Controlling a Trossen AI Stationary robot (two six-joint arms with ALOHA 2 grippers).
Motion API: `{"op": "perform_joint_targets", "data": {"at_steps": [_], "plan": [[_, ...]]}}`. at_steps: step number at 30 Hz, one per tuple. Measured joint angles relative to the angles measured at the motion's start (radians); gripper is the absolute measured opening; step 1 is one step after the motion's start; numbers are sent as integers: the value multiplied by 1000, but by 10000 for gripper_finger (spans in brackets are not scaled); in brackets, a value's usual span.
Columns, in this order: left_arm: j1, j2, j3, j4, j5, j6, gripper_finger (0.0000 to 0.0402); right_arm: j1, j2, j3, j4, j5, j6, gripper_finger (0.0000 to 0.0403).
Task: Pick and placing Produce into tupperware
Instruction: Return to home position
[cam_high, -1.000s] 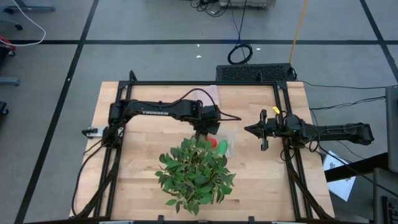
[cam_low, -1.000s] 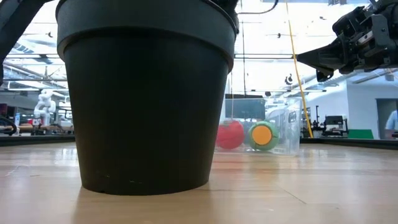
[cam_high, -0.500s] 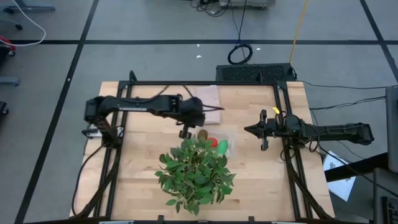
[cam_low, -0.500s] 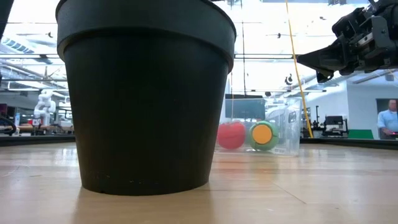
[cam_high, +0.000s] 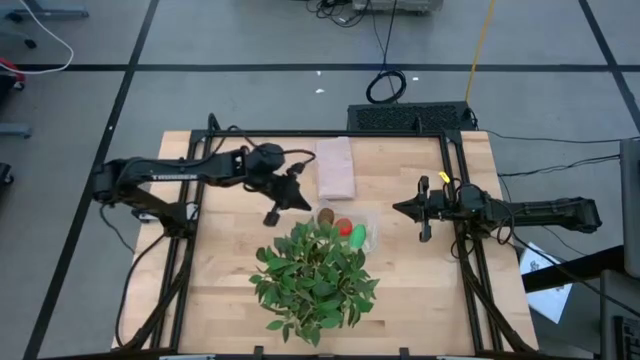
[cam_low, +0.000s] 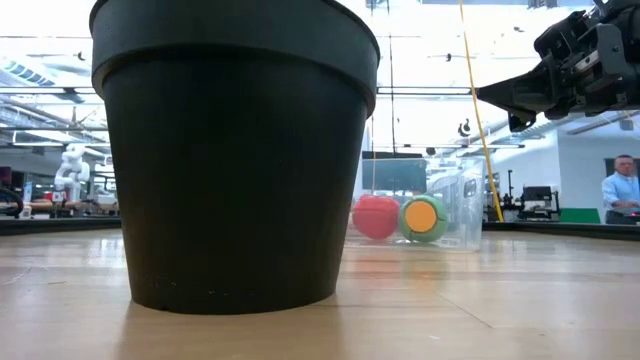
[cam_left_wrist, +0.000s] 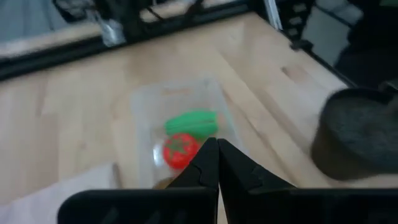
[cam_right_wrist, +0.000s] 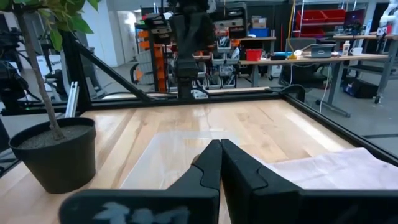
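The clear tupperware (cam_high: 368, 222) sits on the table beside the plant. In it lie the brown kiwi (cam_high: 326, 216), the red piece (cam_high: 343, 227) and the green oval (cam_high: 358, 237). The left wrist view shows the tupperware (cam_left_wrist: 143, 106) with the green oval (cam_left_wrist: 191, 122) and the red piece (cam_left_wrist: 179, 151) inside. The low view shows the red piece (cam_low: 375, 217) and the green oval (cam_low: 423, 218) behind the tub's wall. My left gripper (cam_high: 298, 197) is shut and empty, to the left of the tub. My right gripper (cam_high: 398, 208) waits shut to its right.
A leafy plant (cam_high: 315, 275) in a black pot (cam_low: 235, 150) stands just near of the tub. A pinkish folded cloth (cam_high: 336, 168) lies on its far side. Black frame rails run along the table's left and right sides. Bare wood lies to the left of the plant.
My left gripper has drawn back from over the tupperware toward the table's left and far side, its arm folding back. The kiwi, hidden under the gripper a second ago, now shows lying in the tub's far left corner. My right arm has kept still.
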Motion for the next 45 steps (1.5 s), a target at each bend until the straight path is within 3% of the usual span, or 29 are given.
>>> {"op": "perform_joint_targets", "data": {"at_steps": [12,16,29,35,45], "plan": [[72,-151,-311,397,-9,-140,0,0,0,0,-4,0,3,0],[76,-223,-389,500,-67,-181,0,0,0,0,-3,0,5,0],[47,-529,-546,510,-140,-216,0,0,0,0,28,-3,21,0],[-12,-635,-612,502,-242,-233,0,0,0,0,32,-5,22,0],[-150,-766,-627,346,-458,-193,0,0,0,0,27,-5,22,0]]}}
